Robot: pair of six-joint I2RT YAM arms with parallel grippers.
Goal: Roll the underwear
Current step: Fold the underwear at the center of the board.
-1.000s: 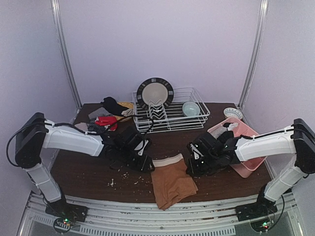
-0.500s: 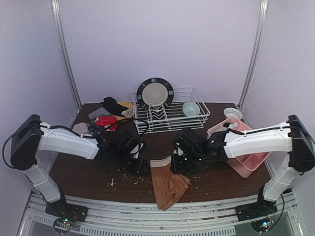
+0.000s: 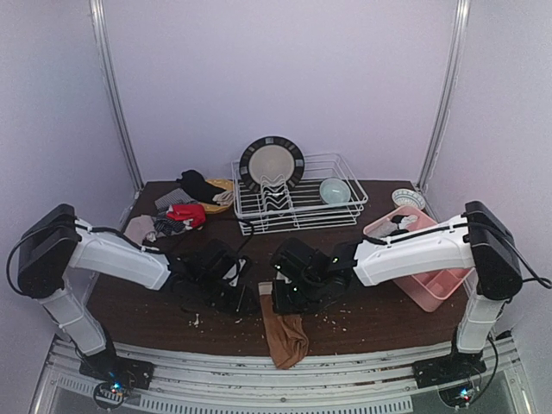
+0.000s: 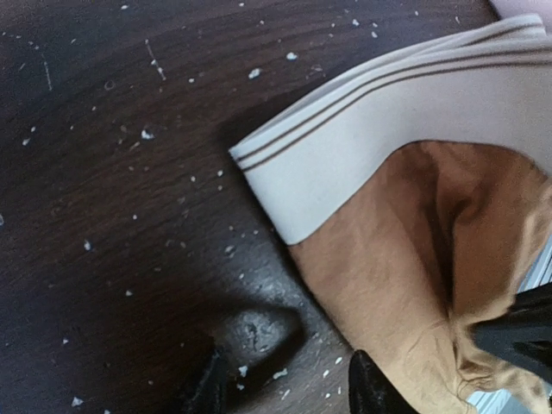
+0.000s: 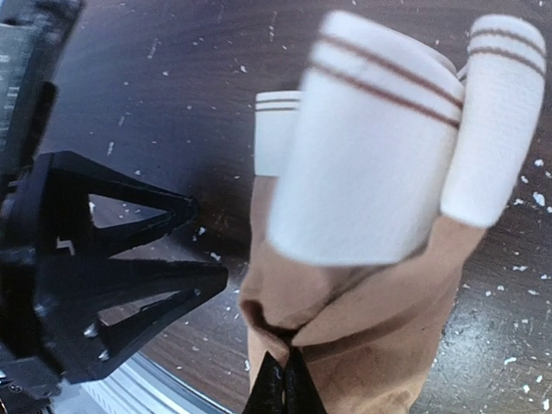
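Observation:
The brown underwear (image 3: 285,336) with a pale waistband lies near the table's front edge, folded into a narrow strip that hangs over the edge. My right gripper (image 3: 278,306) is shut on a fold of its brown cloth (image 5: 362,328); the fingers (image 5: 285,384) pinch it just below the bunched waistband. My left gripper (image 3: 241,297) is open and empty next to the cloth's left edge. In the left wrist view its gripper (image 4: 289,384) has bare table between the fingers, with the underwear (image 4: 405,259) to the right. Black (image 3: 198,183), red (image 3: 185,213) and grey (image 3: 172,198) underwear lie piled at the back left.
A white wire dish rack (image 3: 297,207) with a plate (image 3: 272,162) and a bowl (image 3: 335,190) stands at the back centre. A pink tray (image 3: 423,276) lies at the right, with a small bowl (image 3: 407,198) behind it. White crumbs dot the dark table (image 3: 147,297).
My right gripper has moved left with the underwear's right side, folding it over the left half into a narrow strip. My left gripper has drawn slightly left and stays open.

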